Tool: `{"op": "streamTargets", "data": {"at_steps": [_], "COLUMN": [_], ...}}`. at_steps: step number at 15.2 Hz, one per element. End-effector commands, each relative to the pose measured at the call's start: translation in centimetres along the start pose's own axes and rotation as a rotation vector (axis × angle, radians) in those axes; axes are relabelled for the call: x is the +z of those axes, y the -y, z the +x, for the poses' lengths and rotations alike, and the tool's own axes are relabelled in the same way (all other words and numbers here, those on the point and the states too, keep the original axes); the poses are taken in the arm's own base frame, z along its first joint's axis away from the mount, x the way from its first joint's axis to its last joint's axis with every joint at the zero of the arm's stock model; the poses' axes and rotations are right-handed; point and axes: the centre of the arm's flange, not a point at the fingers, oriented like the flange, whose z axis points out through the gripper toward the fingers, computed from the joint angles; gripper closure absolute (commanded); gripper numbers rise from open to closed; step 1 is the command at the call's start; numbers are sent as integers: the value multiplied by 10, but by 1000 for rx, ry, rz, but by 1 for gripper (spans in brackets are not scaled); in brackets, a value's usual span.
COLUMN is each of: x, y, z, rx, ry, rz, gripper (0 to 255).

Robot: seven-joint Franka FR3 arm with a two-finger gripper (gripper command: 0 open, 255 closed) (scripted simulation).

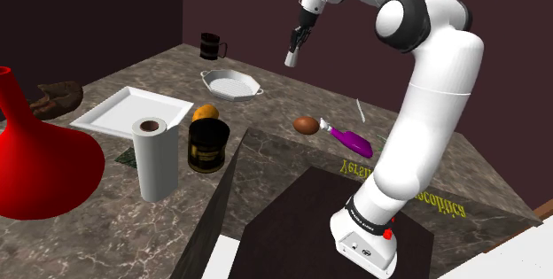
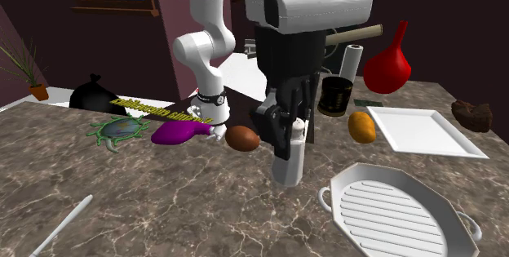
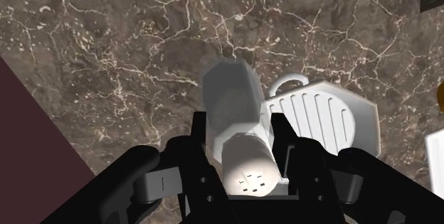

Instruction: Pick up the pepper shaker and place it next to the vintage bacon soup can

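Gripper (image 3: 245, 157) clamped on white shaker (image 3: 231, 98) (aloft over counter (image 3: 107, 59)); ridged dish (image 3: 320, 116) nearby; dark can (image 1: 208, 144) apart.

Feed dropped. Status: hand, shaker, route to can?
Hand shut on white faceted shaker, aloft. Dark labelled can unreached. Orange fruit beside it; white ribbed dish close by.

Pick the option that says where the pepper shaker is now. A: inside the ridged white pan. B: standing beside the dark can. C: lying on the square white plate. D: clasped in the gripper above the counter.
D: the gripper clasps the white pepper shaker between its fingers, in the air above the marble counter and apart from the ridged pan.
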Motion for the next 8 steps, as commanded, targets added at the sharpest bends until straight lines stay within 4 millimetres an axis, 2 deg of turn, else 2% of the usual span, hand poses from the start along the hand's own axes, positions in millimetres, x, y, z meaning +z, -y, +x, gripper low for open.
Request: {"op": "streamTargets", "data": {"at_steps": [1,8], "x": [-9,-6], "y": [1,93], "z": [0,-5], "rx": [0,0], "ry": [0,0], "rz": [0,0], "gripper": [255,255]}}
